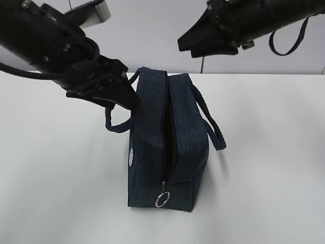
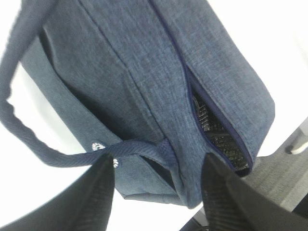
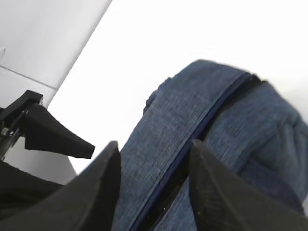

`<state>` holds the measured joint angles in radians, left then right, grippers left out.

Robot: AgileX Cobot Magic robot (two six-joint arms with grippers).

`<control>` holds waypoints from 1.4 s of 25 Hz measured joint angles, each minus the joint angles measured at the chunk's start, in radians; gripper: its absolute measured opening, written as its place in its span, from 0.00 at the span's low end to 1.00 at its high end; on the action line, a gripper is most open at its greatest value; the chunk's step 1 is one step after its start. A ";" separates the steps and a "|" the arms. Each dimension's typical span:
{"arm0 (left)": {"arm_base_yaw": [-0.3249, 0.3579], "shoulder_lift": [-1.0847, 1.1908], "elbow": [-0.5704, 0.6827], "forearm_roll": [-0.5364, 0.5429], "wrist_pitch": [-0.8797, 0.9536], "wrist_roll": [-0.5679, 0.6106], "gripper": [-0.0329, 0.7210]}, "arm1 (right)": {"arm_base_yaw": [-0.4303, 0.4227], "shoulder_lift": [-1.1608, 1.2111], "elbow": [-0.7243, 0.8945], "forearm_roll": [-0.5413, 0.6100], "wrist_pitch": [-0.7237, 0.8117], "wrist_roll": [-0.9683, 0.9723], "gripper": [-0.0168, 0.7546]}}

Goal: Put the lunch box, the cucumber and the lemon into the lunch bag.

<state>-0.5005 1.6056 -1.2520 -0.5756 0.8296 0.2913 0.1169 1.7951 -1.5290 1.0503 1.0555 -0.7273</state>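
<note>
A boxy dark navy fabric lunch bag (image 1: 165, 140) stands upright mid-way across the white desk (image 1: 56, 193), its top zipper parted in a narrow slit, its metal ring pull (image 1: 162, 200) at the near end. My left end effector (image 1: 119, 91) sits beside the bag's far left top edge, my right end effector (image 1: 205, 43) hangs above its far end; both are parted about halfway, holding nothing. No lunch box, cucumber or lemon is in view, so I judge the slit should be widened from both lips before loading.

A plain white table (image 1: 264, 193) fills the scene — evenly lit, faintly shadowed. Behind the table stands a pale grey wall (image 1: 147, 35) with a thin vertical seam (image 1: 202, 65).
</note>
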 joint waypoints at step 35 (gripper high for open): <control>0.000 -0.448 0.137 0.232 -0.107 -0.040 0.52 | 0.000 -1.155 0.635 -0.158 -0.243 -0.025 0.36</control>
<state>-0.5005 1.1581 -1.1153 -0.3438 0.7231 0.2517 0.1169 0.6405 -0.8944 0.8923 0.8126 -0.7526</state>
